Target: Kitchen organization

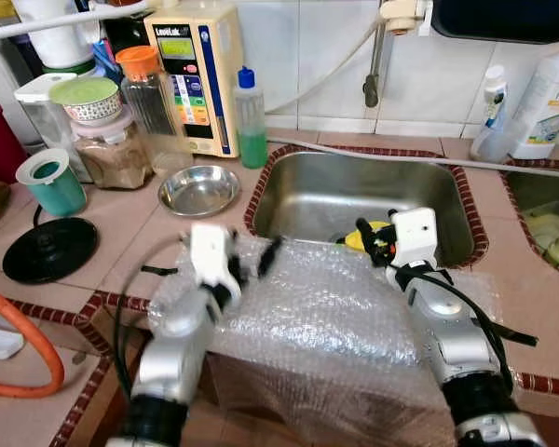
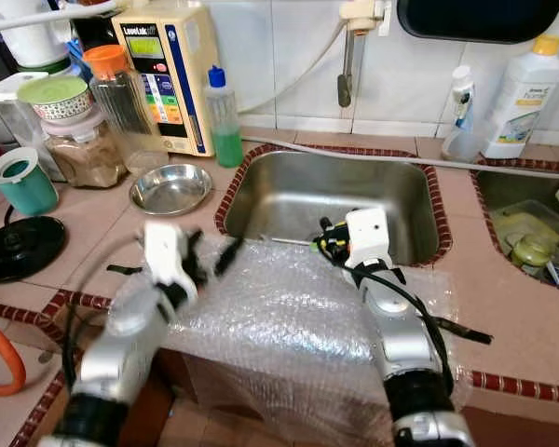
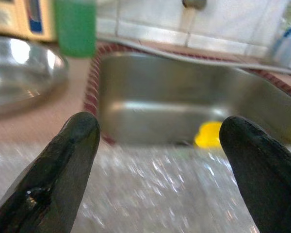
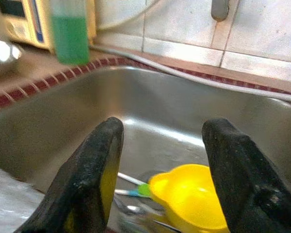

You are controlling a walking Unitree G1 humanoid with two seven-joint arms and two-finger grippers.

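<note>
A steel sink is set in the tiled counter, with a yellow plastic cup and a thin utensil lying at its bottom. A sheet of bubble wrap is draped over the counter's front edge. My left gripper hovers open over the left part of the wrap, pointing toward the sink, nothing between its fingers. My right gripper is open at the sink's near rim, just above the yellow cup, which sits below its fingers without touching them.
A steel bowl, a green soap bottle, a water unit, jars and a teal cup crowd the back left. A black lid and orange hose lie left. A second basin is at right.
</note>
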